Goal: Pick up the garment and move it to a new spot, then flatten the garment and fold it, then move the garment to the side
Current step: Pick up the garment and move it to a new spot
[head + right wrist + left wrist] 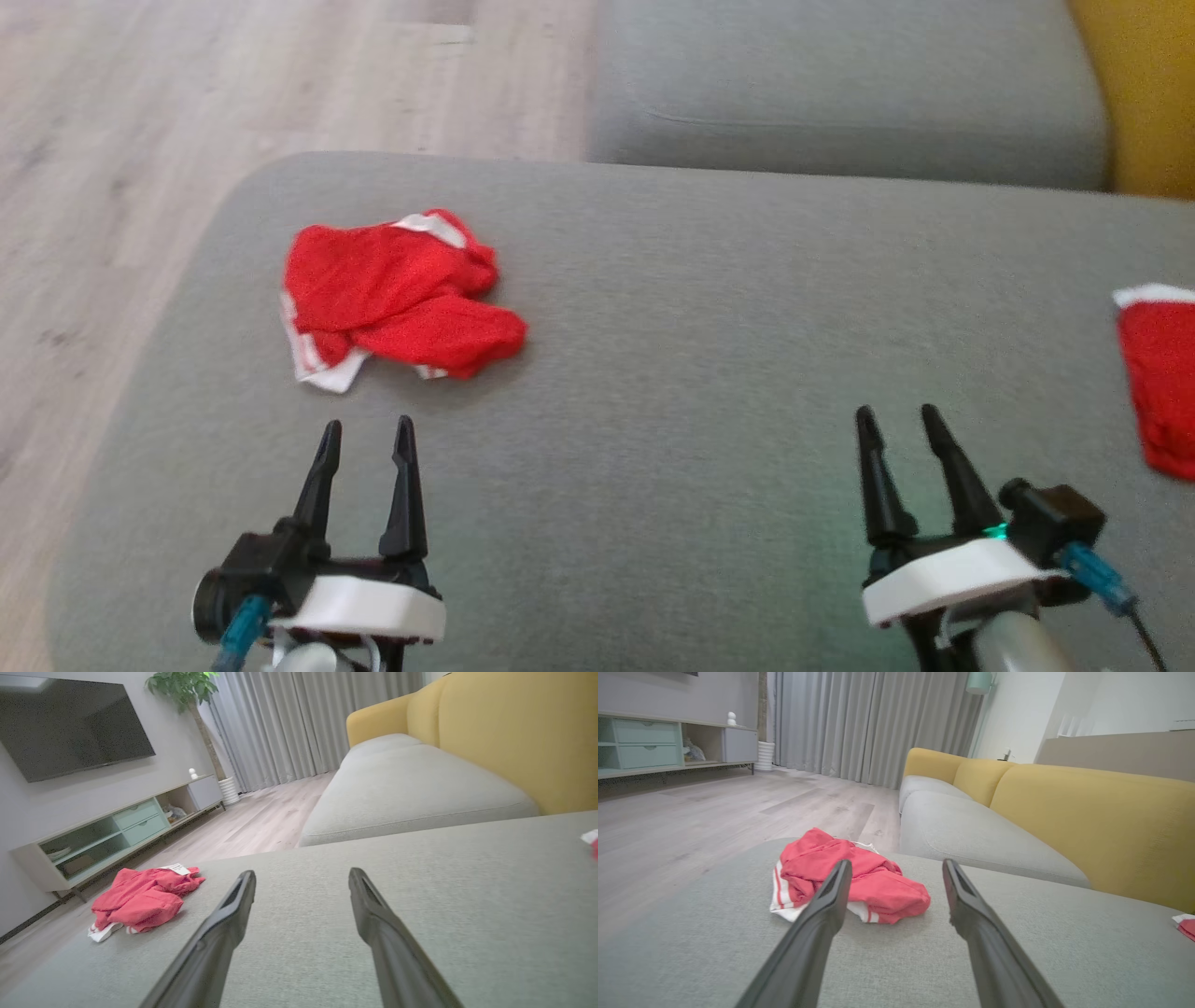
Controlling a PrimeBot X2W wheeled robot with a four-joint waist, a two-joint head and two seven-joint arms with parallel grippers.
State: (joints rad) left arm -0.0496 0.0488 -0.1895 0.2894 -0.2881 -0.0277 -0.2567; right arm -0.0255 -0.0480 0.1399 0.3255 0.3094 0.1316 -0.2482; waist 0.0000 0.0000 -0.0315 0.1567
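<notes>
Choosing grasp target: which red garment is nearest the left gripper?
The crumpled red garment with white striped trim, just ahead of the left gripper. The other red garment lies far right, past the right gripper.

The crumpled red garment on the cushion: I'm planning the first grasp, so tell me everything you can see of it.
The red garment is soft, knit-looking cloth with white trim: stripes along its near left hem and a white band at its far edge. It lies crumpled in a loose heap, folded over itself, on the left part of the grey cushion. Only the cushion touches it; the open left gripper stands short of it.
</notes>
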